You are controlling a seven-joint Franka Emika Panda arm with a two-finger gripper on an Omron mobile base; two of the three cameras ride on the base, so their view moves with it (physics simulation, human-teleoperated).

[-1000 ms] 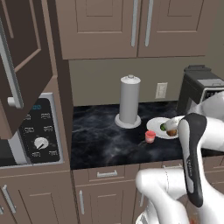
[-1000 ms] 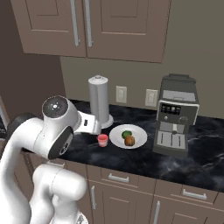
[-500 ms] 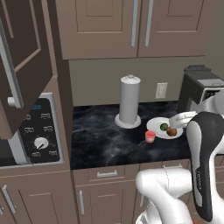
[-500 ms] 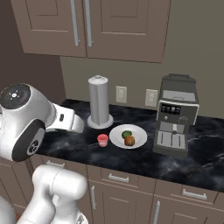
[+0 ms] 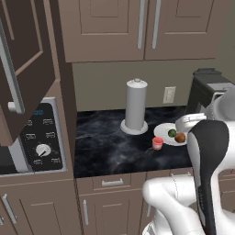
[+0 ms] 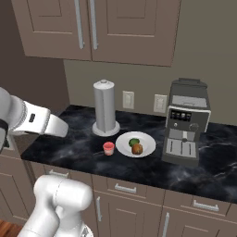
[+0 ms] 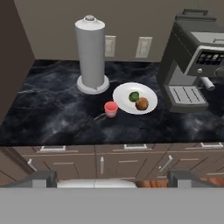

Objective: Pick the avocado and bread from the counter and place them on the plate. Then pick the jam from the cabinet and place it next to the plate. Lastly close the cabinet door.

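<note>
The avocado (image 7: pixel 134 96) and the bread (image 7: pixel 141 104) lie on the plate (image 7: pixel 122 95), and the jam (image 7: pixel 110 109) stands just left of it. The gripper (image 7: pixel 112 178) is spread wide and holds nothing, and the cabinet door (image 5: pixel 18 69) on the far left stands open.

The open cabinet door (image 5: pixel 18 69) runs off the left edge; the arm hides part of the plate (image 5: pixel 161 133) and coffee machine (image 5: pixel 206 89).

Avocado (image 6: pixel 134 142) and bread (image 6: pixel 137 149) on plate (image 6: pixel 124 144), jam (image 6: pixel 109 148) beside.
</note>
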